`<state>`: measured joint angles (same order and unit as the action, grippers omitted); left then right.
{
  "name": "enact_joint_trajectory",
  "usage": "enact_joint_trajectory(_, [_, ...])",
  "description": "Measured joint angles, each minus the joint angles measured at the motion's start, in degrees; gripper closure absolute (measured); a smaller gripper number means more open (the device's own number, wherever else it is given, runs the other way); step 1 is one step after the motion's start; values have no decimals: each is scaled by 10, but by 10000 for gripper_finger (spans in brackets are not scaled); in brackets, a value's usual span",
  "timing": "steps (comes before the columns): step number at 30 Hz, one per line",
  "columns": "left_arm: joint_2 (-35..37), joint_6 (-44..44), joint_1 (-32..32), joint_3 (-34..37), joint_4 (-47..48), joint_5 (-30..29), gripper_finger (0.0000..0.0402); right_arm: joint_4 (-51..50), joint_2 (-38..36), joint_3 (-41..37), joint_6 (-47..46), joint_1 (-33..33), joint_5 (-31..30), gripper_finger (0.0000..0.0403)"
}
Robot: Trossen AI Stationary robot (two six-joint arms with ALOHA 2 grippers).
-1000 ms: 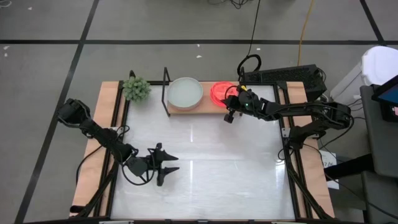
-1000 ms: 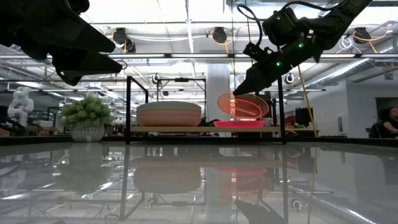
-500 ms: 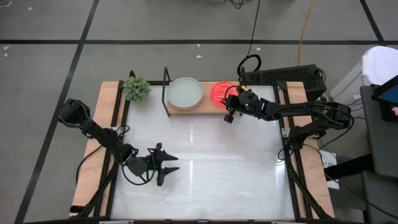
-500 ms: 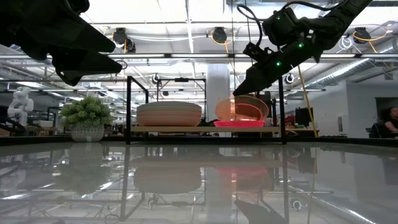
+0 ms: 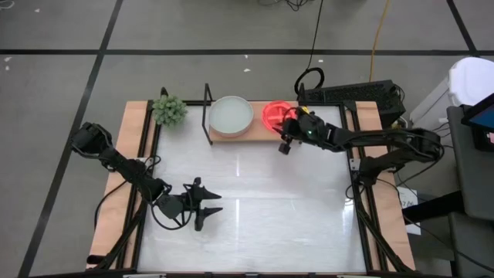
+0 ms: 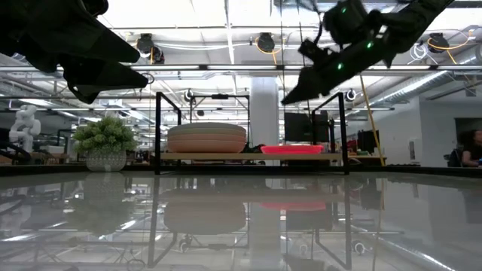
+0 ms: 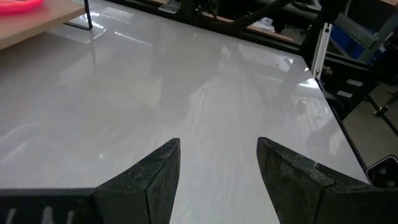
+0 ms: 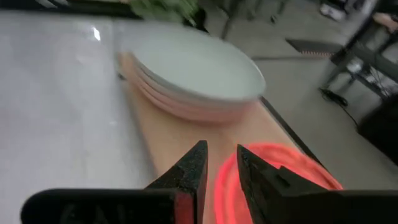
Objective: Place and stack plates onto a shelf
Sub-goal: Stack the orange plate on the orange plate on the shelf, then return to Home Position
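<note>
- We find the shelf [image 5: 245, 133] at the far edge of the table [image 5: 255, 224], beside a small potted plant [image 5: 169, 110].
- On the shelf's left half we see a stack of larger matte plates [image 5: 231, 115], pale grey on top with pink and beige rims below it in the low view [image 6: 206, 138].
- On its right half lies a flat stack of smaller glossy plates [image 5: 274, 114], hot pink to red, resting on the wood board [image 6: 290, 150].
- We locate the right gripper [image 5: 284, 145] at the shelf's right end, raised above the glossy stack in the low view [image 6: 290, 96].
- In the right wrist view its fingers [image 8: 186, 173] stand slightly apart with only a narrow gap, and nothing sits between them; the glossy plates [image 8: 280, 171] lie free beneath.
- We locate the left gripper [image 5: 207, 208] well apart from the shelf, over the near left part of the table.
- Its fingers [image 7: 155, 174] are about half open and hold nothing; bare tabletop [image 7: 186, 81] shows between them.
</note>
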<state>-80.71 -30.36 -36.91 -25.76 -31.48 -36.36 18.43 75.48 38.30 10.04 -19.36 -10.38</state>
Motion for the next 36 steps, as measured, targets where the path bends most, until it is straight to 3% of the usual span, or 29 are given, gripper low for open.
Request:
enact_joint_trajectory(9, [0,47,0,0,-35,0,183,-30,-104,0,-17,109,-2,330])
enact_joint_trajectory(12, [0,63,0,0,-48,24,191,-64,-129,0,-41,147,-30,330])
enact_joint_trajectory(15, [0,79,0,0,-58,51,225,-97,-146,0,-61,186,-47,340])
enact_joint_trajectory(21, [6,132,15,0,-66,48,334,-98,-161,0,-68,269,-48,394])
enact_joint_trajectory(24, [20,156,25,0,-66,48,384,-97,-162,0,-79,308,-54,397])
enact_joint_trajectory(36, [120,252,49,6,-20,50,397,-17,-196,-82,-62,398,-64,402])
